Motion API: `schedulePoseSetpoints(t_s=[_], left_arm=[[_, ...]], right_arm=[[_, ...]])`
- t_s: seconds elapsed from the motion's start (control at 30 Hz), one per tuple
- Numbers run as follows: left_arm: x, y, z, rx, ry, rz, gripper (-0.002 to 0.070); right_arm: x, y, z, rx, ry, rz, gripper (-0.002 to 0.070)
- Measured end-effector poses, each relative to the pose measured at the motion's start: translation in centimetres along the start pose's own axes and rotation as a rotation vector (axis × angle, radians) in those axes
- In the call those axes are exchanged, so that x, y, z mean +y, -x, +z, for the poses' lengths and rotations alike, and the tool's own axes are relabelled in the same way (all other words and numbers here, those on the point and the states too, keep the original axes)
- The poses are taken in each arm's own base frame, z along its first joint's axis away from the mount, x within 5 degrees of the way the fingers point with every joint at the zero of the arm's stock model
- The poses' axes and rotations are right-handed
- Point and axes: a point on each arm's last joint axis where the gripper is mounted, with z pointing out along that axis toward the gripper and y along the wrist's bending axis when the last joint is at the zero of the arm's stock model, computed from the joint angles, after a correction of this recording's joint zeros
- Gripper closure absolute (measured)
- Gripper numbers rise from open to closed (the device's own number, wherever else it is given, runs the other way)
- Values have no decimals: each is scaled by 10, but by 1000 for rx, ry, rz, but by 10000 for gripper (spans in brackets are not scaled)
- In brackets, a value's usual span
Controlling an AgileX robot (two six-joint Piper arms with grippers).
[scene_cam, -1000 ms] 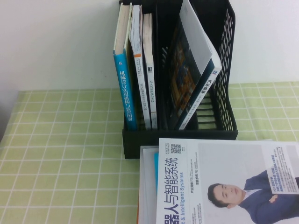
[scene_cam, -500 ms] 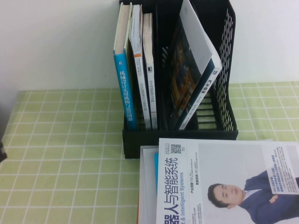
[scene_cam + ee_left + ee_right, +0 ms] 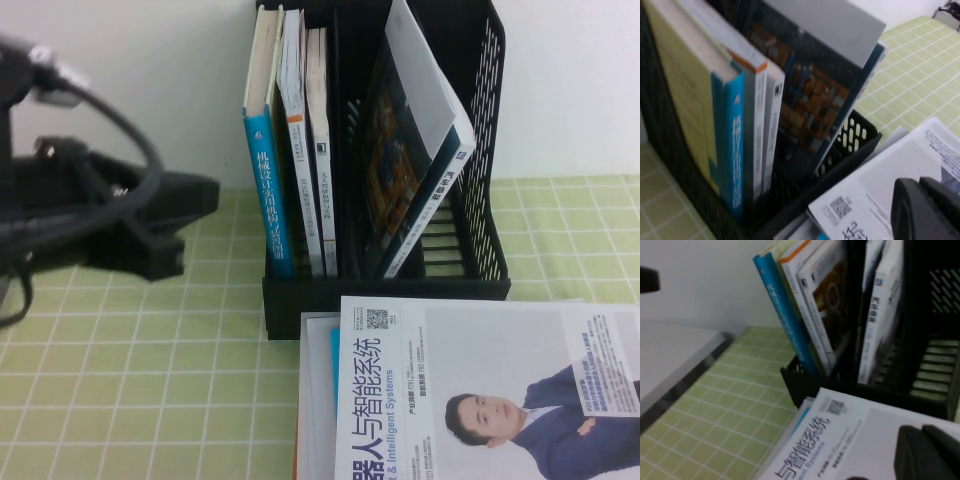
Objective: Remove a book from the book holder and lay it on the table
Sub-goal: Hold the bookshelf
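The black mesh book holder (image 3: 482, 120) stands at the back of the green grid table (image 3: 130, 350). In its right compartment leans the book (image 3: 425, 110), with a dark orange-patterned cover and a teal and white spine; it also shows in the wrist views (image 3: 840, 25) (image 3: 875, 315). My left gripper (image 3: 205, 195) hangs blurred in the air left of the holder, level with the blue spine. In its own view the left gripper (image 3: 919, 186) is shut and holds nothing. My right gripper (image 3: 921, 435), out of the high view, is shut and empty over the flat white book.
A white book showing a man in a blue suit (image 3: 480, 390) lies on a stack before the holder. Three upright books (image 3: 290, 150) fill the left compartment. The task book has a dark orange-patterned cover. White wall behind; bare cloth at left.
My left arm has swung in from the left edge of the high view toward the holder. Books and holder have not moved.
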Motion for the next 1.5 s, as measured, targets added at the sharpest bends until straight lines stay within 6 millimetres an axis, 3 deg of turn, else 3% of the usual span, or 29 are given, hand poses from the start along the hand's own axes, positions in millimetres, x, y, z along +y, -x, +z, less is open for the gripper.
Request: schedulePoseSetpoints(t_s=[0.13,0.4,0.6,0.8,0.93,1.13,1.3,1.5], left_arm=[[-5,38,27,8,-53,120,678],[-21,73,95,102,-119,319,678],[-15,92,140,87,-116,350,678],[-12,118,163,20,-109,380,678],[-10,117,185,34,-120,389,678],[-2,96,217,119,-121,422,678],[0,91,226,125,-120,434,678],[-14,94,229,83,-125,475,678]], right_arm=[[-2,7,18,-46,103,-34,678],[-24,19,52,-104,105,42,678],[-43,10,78,-8,78,64,678],[-58,-5,103,105,94,107,663],[-65,-15,119,147,144,140,611],[-69,-22,128,176,173,103,489],[-70,-23,129,177,174,98,456],[-70,-22,129,173,174,102,453]])
